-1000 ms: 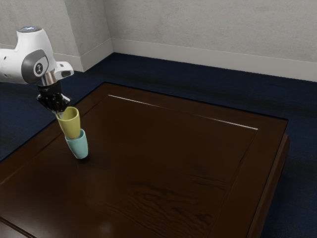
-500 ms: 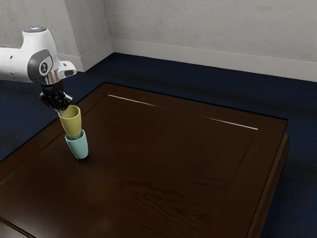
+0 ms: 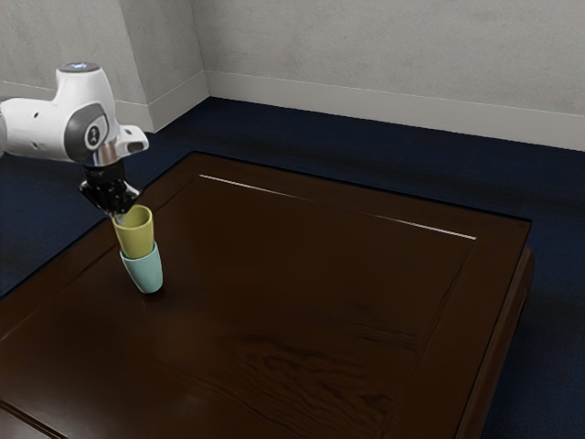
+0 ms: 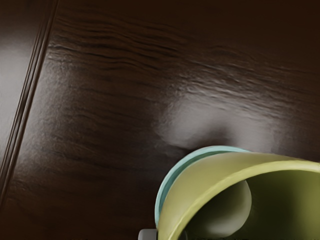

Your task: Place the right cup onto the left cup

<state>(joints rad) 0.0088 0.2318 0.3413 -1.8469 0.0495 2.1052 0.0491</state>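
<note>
Table (image 3: 274, 311), yellow cup (image 3: 137, 239), illegible emblem (image 3: 93, 136)

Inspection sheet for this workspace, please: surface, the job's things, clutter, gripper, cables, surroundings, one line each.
Surface: dark brown wooden tabletop, with glossy reflections.
Job's things: yellow cup, its lower end inside the mouth of the teal cup, which is on the tabletop.
Clutter: nothing seen.
Gripper: black gripper pinching the yellow cup's wall at the rim.
Cables: nothing seen.
Surroundings: dark blue floor, grey wall.
</note>
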